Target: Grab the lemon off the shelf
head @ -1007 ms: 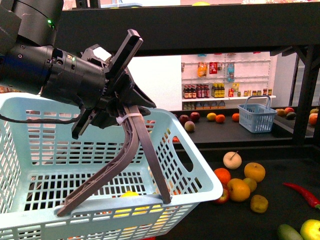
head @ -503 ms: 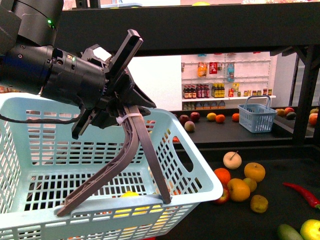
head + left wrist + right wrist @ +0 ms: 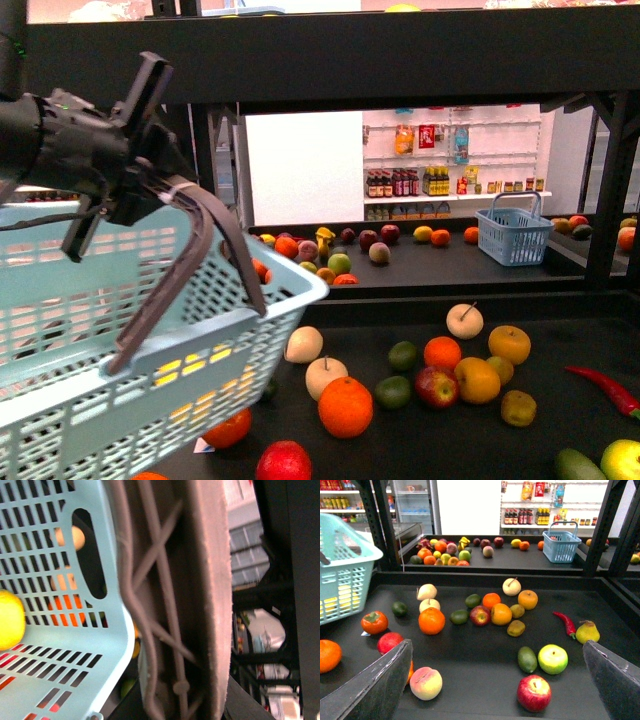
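dark shelf (image 3: 470, 430) trays are strewn with fruit. at the near left, a basket (image 3: 120, 400) is gripped by the left gripper (image 3: 165, 200), jaws clamped on its handle (image 3: 190, 260). the lemon (image 3: 10, 620) is seen inside it. the right gripper (image 3: 495, 680) is held wide open, empty.

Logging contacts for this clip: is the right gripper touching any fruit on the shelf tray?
Apart. In the right wrist view the right gripper is wide open, its fingers at the frame's edges, with bare black shelf showing between them and the peach.

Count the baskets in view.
2. A large pale-blue basket at near left, tilted above the front tray; a small blue basket standing on the rear tray at right. Others could be hidden behind the large one.
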Robot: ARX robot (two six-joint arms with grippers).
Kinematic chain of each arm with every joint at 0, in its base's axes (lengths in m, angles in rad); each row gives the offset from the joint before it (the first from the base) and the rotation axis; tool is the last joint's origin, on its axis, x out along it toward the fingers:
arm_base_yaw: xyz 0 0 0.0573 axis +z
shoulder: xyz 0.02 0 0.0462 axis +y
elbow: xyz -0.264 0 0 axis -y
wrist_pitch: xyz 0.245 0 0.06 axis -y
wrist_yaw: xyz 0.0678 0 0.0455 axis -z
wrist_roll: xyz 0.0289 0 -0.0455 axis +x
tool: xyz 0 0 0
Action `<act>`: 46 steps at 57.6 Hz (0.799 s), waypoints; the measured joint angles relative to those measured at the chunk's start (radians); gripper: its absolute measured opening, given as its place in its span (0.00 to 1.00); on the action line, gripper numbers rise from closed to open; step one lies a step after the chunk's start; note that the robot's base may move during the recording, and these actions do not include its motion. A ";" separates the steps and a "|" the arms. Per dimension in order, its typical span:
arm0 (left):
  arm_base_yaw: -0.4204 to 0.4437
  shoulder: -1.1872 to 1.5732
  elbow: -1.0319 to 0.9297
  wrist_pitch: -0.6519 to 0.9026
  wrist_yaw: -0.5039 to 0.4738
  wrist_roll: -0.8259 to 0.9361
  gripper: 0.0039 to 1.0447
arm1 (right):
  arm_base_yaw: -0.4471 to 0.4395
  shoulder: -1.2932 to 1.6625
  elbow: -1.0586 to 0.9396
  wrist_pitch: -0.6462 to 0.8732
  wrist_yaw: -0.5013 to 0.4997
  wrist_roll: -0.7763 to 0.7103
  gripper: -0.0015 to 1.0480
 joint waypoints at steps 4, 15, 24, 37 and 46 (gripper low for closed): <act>0.045 0.011 0.016 0.018 -0.023 -0.047 0.12 | 0.000 0.000 0.000 0.000 0.000 0.000 0.98; 0.174 0.040 0.065 0.076 -0.049 -0.175 0.11 | 0.000 0.000 0.000 0.000 0.000 0.000 0.98; 0.253 0.066 0.074 0.134 -0.054 -0.234 0.11 | 0.000 0.000 0.000 0.000 0.000 0.000 0.98; 0.356 0.120 0.081 0.203 -0.027 -0.307 0.10 | 0.000 0.000 0.000 0.000 0.000 0.000 0.98; 0.415 0.148 0.082 0.257 -0.015 -0.344 0.08 | 0.000 0.000 0.000 0.000 0.000 0.000 0.98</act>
